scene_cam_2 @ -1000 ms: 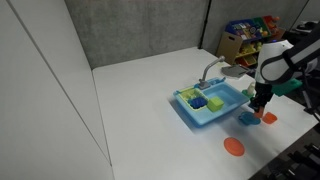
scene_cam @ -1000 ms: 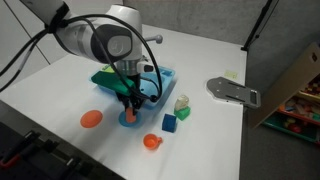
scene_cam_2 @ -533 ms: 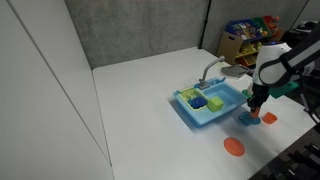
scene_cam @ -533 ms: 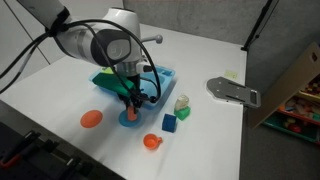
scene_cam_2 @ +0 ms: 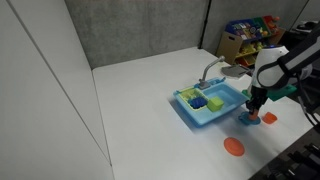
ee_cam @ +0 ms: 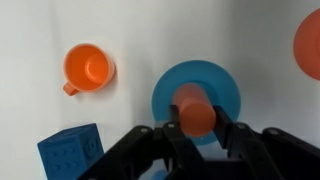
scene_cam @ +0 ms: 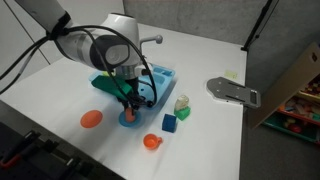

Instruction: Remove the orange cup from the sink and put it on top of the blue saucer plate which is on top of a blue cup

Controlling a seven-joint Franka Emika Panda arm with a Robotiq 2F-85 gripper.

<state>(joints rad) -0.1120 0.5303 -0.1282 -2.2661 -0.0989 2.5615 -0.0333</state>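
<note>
My gripper [ee_cam: 198,128] is shut on the small orange cup [ee_cam: 197,108] and holds it directly over the round blue saucer plate [ee_cam: 168,92]. I cannot tell if the cup touches the plate. In both exterior views the gripper [scene_cam: 130,104] [scene_cam_2: 253,106] hangs just over the saucer [scene_cam: 129,119] [scene_cam_2: 247,119], beside the light-blue sink [scene_cam: 160,78] [scene_cam_2: 212,110].
Another orange cup with a side nub [ee_cam: 88,68] [scene_cam: 151,142] and a blue cube [ee_cam: 70,155] [scene_cam: 170,123] lie near the saucer. A flat orange plate [scene_cam: 91,119] [scene_cam_2: 233,147] lies on the white table. A grey object [scene_cam: 232,91] lies further off.
The arm has shifted slightly above the saucer. The orange cup stays in the gripper.
</note>
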